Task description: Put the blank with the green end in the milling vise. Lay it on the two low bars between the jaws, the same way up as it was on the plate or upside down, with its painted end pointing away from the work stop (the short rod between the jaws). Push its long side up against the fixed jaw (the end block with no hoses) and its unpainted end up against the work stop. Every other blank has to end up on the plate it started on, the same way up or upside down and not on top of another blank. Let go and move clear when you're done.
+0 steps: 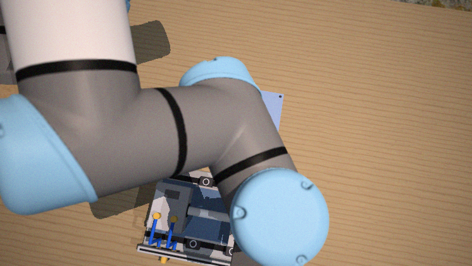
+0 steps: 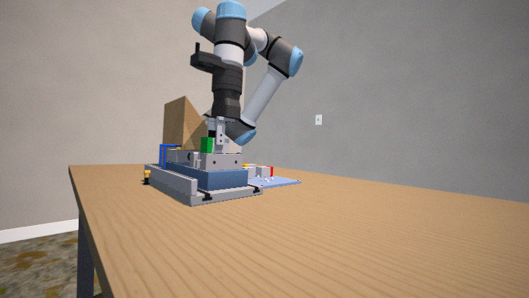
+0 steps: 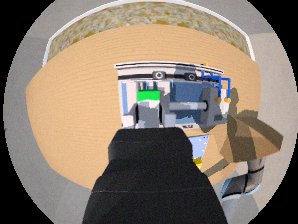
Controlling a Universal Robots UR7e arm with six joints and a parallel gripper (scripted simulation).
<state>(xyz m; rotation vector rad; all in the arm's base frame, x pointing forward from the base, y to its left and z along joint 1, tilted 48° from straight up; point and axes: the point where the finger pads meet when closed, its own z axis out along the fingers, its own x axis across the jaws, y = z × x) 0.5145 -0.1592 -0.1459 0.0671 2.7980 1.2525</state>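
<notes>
Pale wood grain spreads across the tabletop (image 1: pixel 379 132) (image 2: pixel 314 236) (image 3: pixel 65 115) beneath your work. Left of centre in the exterior view, your grey two-finger parallel gripper (image 2: pixel 218 142) (image 3: pixel 148 108) is closed on the green-ended grey rectangular blank (image 2: pixel 206 145) (image 3: pixel 149 102), held above the blue-and-grey milling vise (image 2: pixel 227 179) (image 1: pixel 211 231) (image 3: pixel 187 92). You have its sides pinched, presumably so the green end stays free to point away from the work stop. Lower it gently; it could catch a jaw top. Red-ended (image 2: pixel 263 171) and yellow-marked blanks (image 2: pixel 249 165) (image 3: pixel 198 162) belong on the pale blue plate (image 2: pixel 284 181) (image 1: pixel 273 107) (image 3: pixel 200 142).
</notes>
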